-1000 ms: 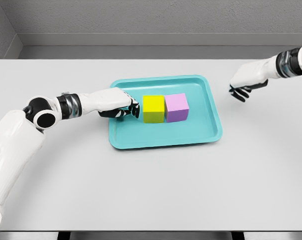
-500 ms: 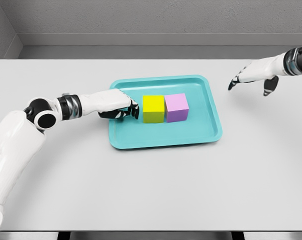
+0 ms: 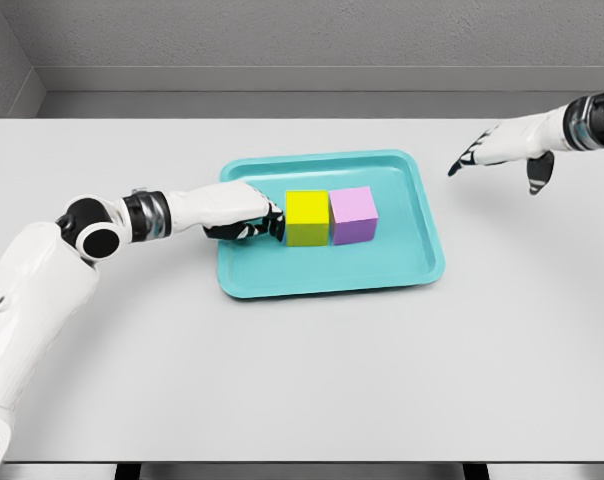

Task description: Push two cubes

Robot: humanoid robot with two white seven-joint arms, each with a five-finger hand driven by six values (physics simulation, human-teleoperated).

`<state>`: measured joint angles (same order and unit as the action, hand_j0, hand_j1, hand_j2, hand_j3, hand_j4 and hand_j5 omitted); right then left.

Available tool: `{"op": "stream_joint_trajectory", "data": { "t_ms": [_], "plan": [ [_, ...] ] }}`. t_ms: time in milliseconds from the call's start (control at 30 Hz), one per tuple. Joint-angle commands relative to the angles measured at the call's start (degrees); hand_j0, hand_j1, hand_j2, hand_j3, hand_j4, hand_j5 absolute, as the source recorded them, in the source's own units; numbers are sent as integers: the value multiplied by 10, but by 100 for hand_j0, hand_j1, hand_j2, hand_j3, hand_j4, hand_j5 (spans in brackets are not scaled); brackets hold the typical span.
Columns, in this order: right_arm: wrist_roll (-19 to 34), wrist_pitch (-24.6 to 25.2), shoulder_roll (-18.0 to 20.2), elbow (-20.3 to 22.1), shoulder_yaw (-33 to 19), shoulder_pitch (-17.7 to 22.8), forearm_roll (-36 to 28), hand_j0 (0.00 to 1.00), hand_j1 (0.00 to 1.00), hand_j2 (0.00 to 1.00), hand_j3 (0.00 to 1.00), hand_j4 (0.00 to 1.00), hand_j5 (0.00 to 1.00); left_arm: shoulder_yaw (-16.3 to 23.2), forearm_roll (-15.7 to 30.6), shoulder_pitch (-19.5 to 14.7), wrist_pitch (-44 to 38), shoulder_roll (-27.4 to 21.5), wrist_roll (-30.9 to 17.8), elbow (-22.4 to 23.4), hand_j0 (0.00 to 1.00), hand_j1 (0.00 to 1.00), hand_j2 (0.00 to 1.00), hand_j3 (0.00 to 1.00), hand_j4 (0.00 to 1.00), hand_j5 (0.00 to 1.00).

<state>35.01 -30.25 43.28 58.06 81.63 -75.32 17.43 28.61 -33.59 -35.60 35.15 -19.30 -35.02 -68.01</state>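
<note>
A yellow cube and a pink cube sit side by side, touching, in the middle of a teal tray. My left hand reaches over the tray's left rim with its fingers curled, its knuckles against the yellow cube's left face. It grasps nothing. My right hand hovers to the right of the tray, above the table, with its fingers stretched out toward the tray and its thumb hanging down.
The tray lies on a white table. A grey wall runs along the table's far edge.
The left hand has slid right up to the yellow cube. The right hand has opened from a curl and stretched its fingers toward the tray. The cubes have not visibly moved.
</note>
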Motion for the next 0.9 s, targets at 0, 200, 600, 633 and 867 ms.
{"op": "stream_joint_trajectory", "data": {
  "t_ms": [0,200,600,633,867],
  "plan": [
    [0,1,1,-1,-5,0,0,100,100,100,100,100,100,0,4,0,-2,1,0,0,46,46,46,46,46,46],
    [0,1,-1,-1,-5,0,-1,100,100,100,100,100,100,0,3,1,-2,1,0,0,46,46,46,46,46,46],
    [0,2,-2,1,-6,-4,0,100,100,100,100,100,100,1,3,1,-2,7,0,1,46,46,46,46,46,46],
    [0,2,-3,1,-6,-4,0,100,100,100,100,100,100,1,3,1,-2,7,0,1,46,46,46,46,46,46],
    [0,2,-3,2,-5,-4,0,100,100,100,100,100,100,5,3,1,-2,8,0,1,46,46,46,46,46,46]
  ]
}}
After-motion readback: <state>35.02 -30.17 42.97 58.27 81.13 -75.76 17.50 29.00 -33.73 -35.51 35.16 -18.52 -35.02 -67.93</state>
